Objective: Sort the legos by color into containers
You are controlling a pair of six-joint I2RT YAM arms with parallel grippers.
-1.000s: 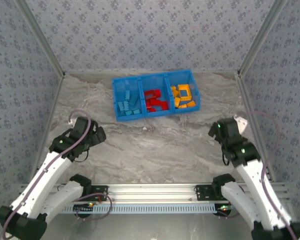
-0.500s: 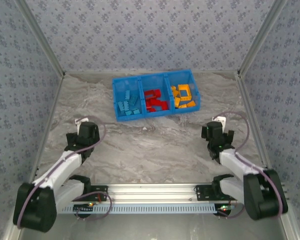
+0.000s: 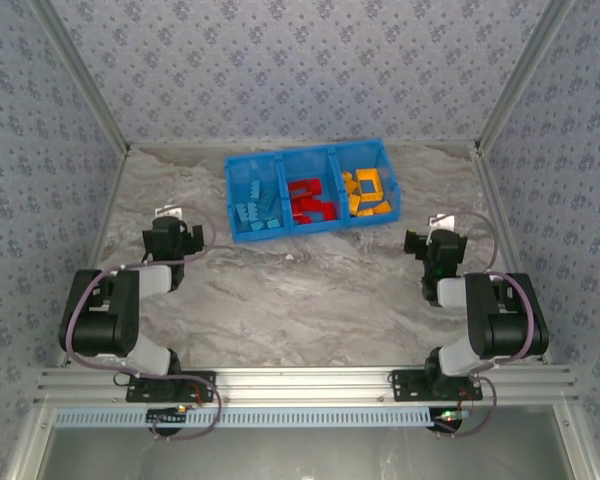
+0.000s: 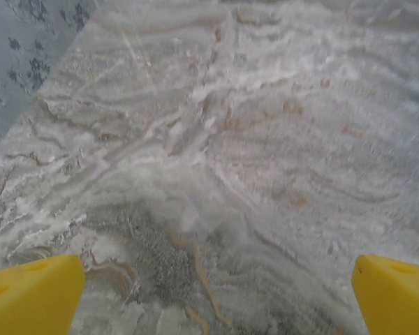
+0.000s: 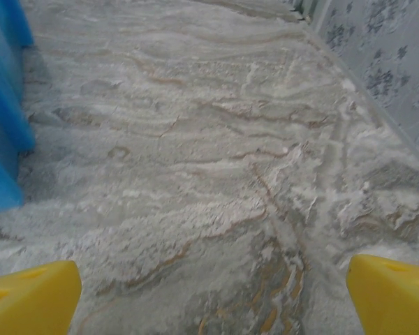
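Marble-look table (image 3: 310, 300), walled on three sides by grey floral panels (image 3: 300, 70). Left arm (image 3: 105, 320) and right arm (image 3: 500, 320) sit folded low at the near edge.

1. Bin (image 3: 306, 151): bright blue, rectangular, with three compartments side by side. It sits at the far middle of the table, slightly skewed. Its wall also shows at the left edge of the right wrist view (image 5: 3, 105).
 - Left compartment (image 3: 248, 180): blue bricks (image 3: 257, 212), heaped toward the near end.
 - Middle compartment (image 3: 305, 167): red bricks (image 3: 312, 203), a loose pile.
 - Right compartment (image 3: 363, 160): orange bricks (image 3: 367, 205), and on top what looks like an open square frame (image 3: 371, 181).
 - No stray colour is seen in any compartment.

2. Left gripper (image 3: 171, 238): jaws wide, with nothing between the yellow fingers (image 4: 31, 296), only bare table. It is well apart from the bin, off its near-left corner.

3. Right gripper (image 3: 437, 250): jaws wide and holding nothing, low over the table, near the bin's near-right corner but not touching it.

4. Status: judged done or all but done, since every brick seen lies with its own colour. One dark speck (image 3: 292, 258) lies on the table just in front of the bin, too small to tell whether it is a brick or a mark. At most, that speck is left to check.
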